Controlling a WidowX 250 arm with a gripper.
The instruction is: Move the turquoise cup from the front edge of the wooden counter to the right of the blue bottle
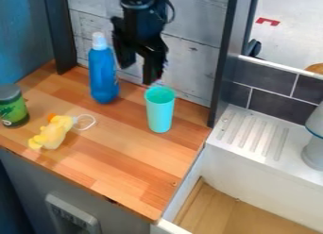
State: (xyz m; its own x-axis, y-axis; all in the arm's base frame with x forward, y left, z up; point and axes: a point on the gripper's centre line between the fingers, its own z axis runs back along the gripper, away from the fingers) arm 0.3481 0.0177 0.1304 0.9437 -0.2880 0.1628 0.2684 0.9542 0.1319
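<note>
The black gripper [138, 73] hangs near the back wall, its two fingers apart and open. Its right fingertip is just above and left of the rim of a turquoise cup [160, 112], which stands upright on the wooden counter [126, 157]. Small pink and pale bits show beside that fingertip, too unclear to name. Left of the gripper stands a blue bottle [103, 75] with a white cap. A yellow plush-like toy [52, 132] with a white loop lies at the front left. By the left edge is a green jar [12, 108] with a dark lid.
Dark upright posts [60, 32] frame the grey plank wall [192, 35] behind the counter. To the right are a white ridged drainboard [255, 136], a white basin with a wooden bottom [217, 209], and a grey-white object [314, 150] at the right edge.
</note>
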